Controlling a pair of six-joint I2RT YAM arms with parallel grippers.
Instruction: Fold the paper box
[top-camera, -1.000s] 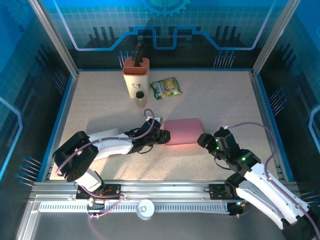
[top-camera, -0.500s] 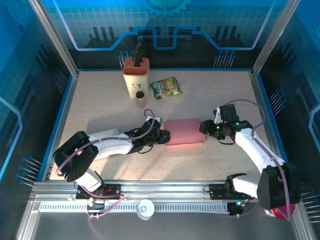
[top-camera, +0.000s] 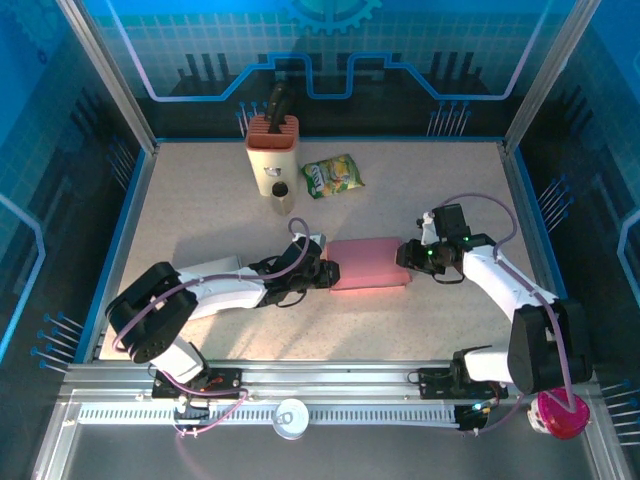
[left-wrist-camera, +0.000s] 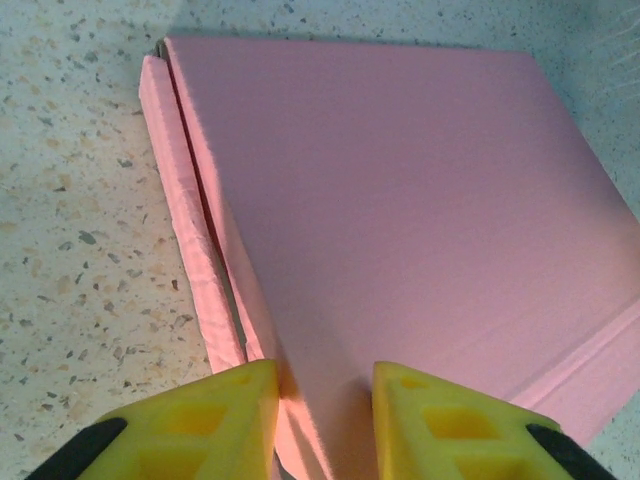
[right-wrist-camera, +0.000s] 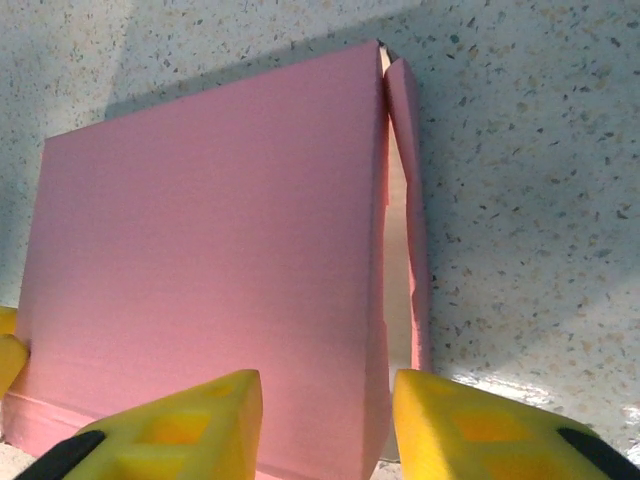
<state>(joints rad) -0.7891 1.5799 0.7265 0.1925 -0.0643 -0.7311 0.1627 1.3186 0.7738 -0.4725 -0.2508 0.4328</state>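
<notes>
Left wrist view had the left gripper (left-wrist-camera: 325, 375) set low at the near edge of the pink box (left-wrist-camera: 400, 200), its two yellow fingers standing a little apart with the box's corner between them. I could not tell whether they were pinching the card or only straddling it. Just beside the left finger a narrow side flap (left-wrist-camera: 185, 220) ran along the box's edge, lying loose outside the wall and not tucked in.

From the right wrist, the right gripper (right-wrist-camera: 328, 385) stood at the opposite end. Its jaws were wider apart, with the lid's edge filling the gap; whether they held it could not be told either. An end flap (right-wrist-camera: 408, 200) gaped away from the wall there, showing a pale slit behind it.

Seen from above, the box lay flat near the middle of the table (top-camera: 200, 200), lid down, one arm at each short end. A knife block (top-camera: 271, 150), a small jar (top-camera: 282, 198) and a green snack bag (top-camera: 333, 176) stood close together at the far side.

The lid seemed already folded over, so the step in hand was probably seating the two end flaps. That next move would call for steady holding at one end while the other pushed its flap inside without sliding the box.
</notes>
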